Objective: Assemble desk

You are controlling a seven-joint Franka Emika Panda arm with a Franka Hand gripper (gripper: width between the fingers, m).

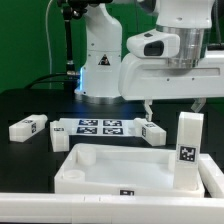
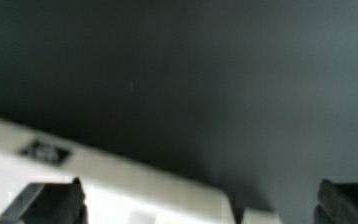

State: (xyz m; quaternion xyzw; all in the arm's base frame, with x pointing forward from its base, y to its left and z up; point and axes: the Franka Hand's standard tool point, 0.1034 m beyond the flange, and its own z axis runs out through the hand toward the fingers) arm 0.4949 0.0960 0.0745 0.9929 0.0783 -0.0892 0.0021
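Lower centre: desk top [image 1: 100, 165], rim up. First leg [image 1: 188, 148] upright at its right corner. Second leg [image 1: 28, 128] lies mid-left on black table [image 1: 30, 105]. Third leg [image 1: 152, 131] lies just right of marker board [image 1: 95, 127]. Upper right: gripper [image 1: 173, 104], fingers spread.

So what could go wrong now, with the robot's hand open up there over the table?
The open gripper hangs above the desk top's far right corner. If it drops there, a finger could land on the desk top and shove it. Also, the upright leg on the desk top stands close by; a swing might topple it.
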